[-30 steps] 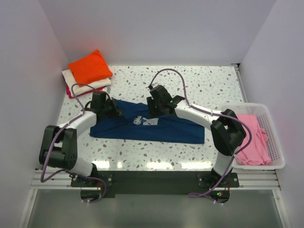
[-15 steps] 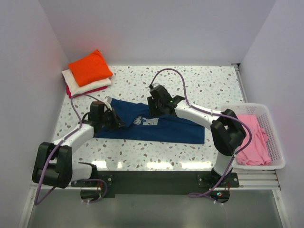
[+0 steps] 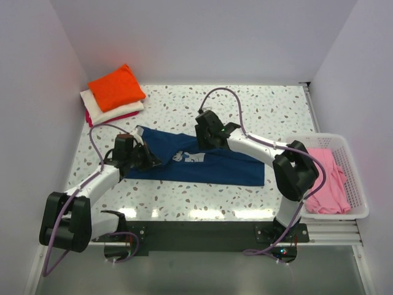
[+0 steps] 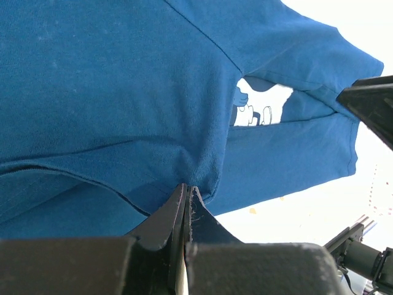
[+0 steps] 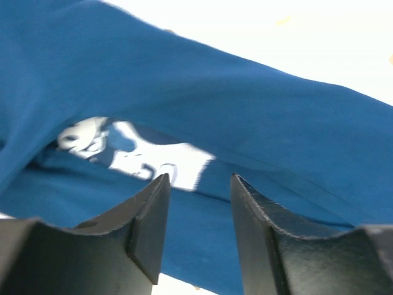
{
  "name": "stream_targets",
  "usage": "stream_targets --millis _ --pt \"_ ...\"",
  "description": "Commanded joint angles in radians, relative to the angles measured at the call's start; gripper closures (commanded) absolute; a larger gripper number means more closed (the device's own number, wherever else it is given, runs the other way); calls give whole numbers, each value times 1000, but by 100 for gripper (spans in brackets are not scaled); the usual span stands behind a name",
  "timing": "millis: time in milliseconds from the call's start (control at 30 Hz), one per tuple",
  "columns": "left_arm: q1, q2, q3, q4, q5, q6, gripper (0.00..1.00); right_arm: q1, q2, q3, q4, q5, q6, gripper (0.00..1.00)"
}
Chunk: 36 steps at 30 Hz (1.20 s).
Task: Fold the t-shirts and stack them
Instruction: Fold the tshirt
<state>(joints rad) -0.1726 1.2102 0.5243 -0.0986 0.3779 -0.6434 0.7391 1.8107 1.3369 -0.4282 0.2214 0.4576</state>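
Top view. Navy t-shirt (image 3: 221, 169) lies as a long, partly folded band across the middle of the table (image 3: 270, 110), running from 9 o'clock toward 3 o'clock, with its pale chest print (image 3: 188, 157) facing up near the centre.

Left tool (image 3: 149, 161) is at the shirt's 9 o'clock end. In the left wrist view its fingers (image 4: 178, 206) are pressed together, pinching a puckered fold of the navy cloth.

Right tool (image 3: 206, 140) is low over the shirt's far edge, at 12 o'clock from the print. In the right wrist view the jaws stand moderately wide with nothing between them, and the blue cloth and print show through the gap.

Far left corner, at 10 o'clock: a folded stack of orange t-shirt (image 3: 116, 86) on cream t-shirt (image 3: 126, 109) on magenta t-shirt (image 3: 92, 120).

At 3 o'clock: pink t-shirt (image 3: 325, 178) lies crumpled in the white basket (image 3: 350, 215).
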Motion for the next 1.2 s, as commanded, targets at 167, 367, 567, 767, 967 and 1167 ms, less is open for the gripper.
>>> stream_targets --millis 167,367,567,767,967,1167 --pt "-7 17 -15 36 9 2 100 -147 -34 -68 -20 44 76 50" --pt "-7 25 14 22 7 16 100 -168 24 -24 -52 38 92 45" --pt "-7 25 17 11 7 24 100 -167 58 -27 -40 41 95 46" --pt "-7 29 20 14 9 25 100 -161 85 -38 -17 32 72 46" --pt "-7 32 22 13 6 27 100 -152 72 -59 -4 27 73 55" --pt "-7 37 22 16 6 27 100 -147 49 -91 -1 26 75 59"
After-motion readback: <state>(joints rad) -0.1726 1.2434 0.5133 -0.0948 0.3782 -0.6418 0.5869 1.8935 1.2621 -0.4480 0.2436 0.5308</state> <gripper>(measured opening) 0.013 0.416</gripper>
